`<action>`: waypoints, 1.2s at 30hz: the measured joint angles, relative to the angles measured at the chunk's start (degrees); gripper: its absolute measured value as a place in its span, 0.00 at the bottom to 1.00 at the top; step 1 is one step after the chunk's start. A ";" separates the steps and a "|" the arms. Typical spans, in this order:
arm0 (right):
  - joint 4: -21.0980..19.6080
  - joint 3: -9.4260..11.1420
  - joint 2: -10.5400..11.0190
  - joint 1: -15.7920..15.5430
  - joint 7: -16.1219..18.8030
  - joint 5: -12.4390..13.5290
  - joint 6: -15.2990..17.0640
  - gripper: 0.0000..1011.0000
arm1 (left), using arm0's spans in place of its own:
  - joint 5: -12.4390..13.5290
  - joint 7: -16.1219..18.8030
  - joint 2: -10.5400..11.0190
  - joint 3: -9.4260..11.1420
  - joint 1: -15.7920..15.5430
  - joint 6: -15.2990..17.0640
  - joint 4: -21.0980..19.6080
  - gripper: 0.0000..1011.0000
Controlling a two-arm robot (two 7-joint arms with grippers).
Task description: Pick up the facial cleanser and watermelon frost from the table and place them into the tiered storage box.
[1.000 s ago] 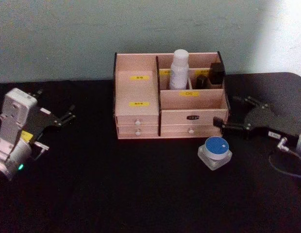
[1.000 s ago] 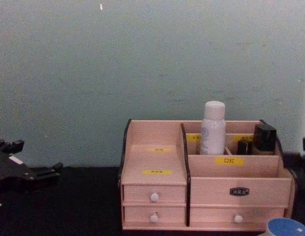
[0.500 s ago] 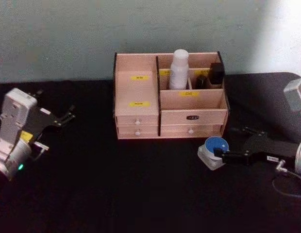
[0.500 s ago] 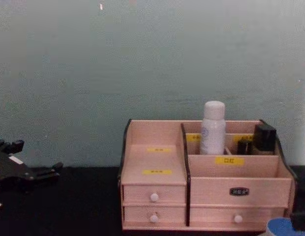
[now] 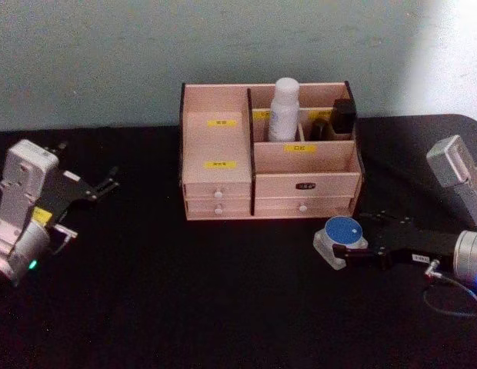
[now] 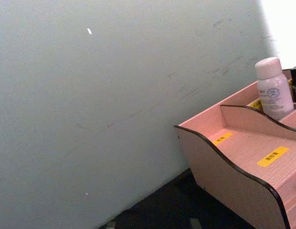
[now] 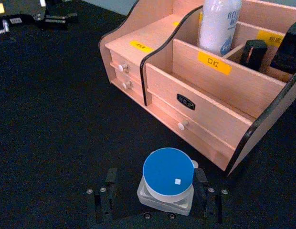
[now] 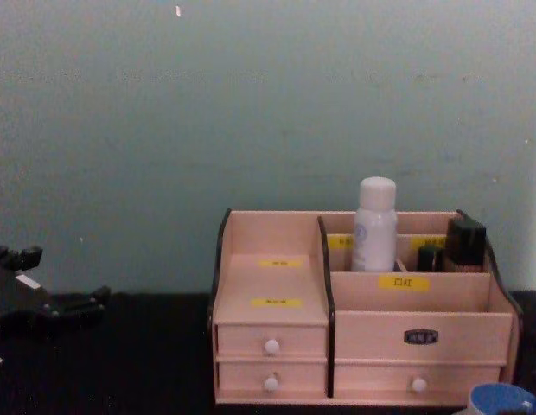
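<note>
Watermelon frost jar [image 5: 340,234], round blue lid on a squarish pale base, sits on the black table [image 5: 185,292] just in front of the tiered storage box [image 5: 223,146] in your head view. Your right gripper [image 5: 352,235] straddles it with its claw spread, and the left gripper [image 5: 108,178] hangs spread too, far left. Right wrist view: black fingers [image 7: 111,183] flank the jar [image 7: 167,174]. Chest view: its lid [image 8: 501,399] peeks in at the lower right corner.

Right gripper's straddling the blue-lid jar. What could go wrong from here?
The right gripper sits open around the blue-lid jar, which looks off-centre within it; closing may shove it, not grip it.
The jar stands close to the front of the tiered storage box; lifting forward could clip it.
The white bottle stands upright in a back compartment; a loose drop might topple it.
The left gripper is parked at the left.
</note>
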 joint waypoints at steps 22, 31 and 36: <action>4.53 -2.46 -2.63 3.34 -0.14 -3.52 -1.17 0.99 | 0.00 0.00 0.00 0.00 0.00 0.00 0.00 0.99; 5.81 -2.68 -3.42 3.93 0.08 -3.97 -0.93 0.99 | 0.00 0.00 0.00 0.00 0.00 0.00 0.00 0.99; 6.15 -2.70 -3.62 3.99 0.13 -4.11 -0.86 0.99 | 0.00 0.00 0.00 0.00 0.00 0.00 0.00 0.99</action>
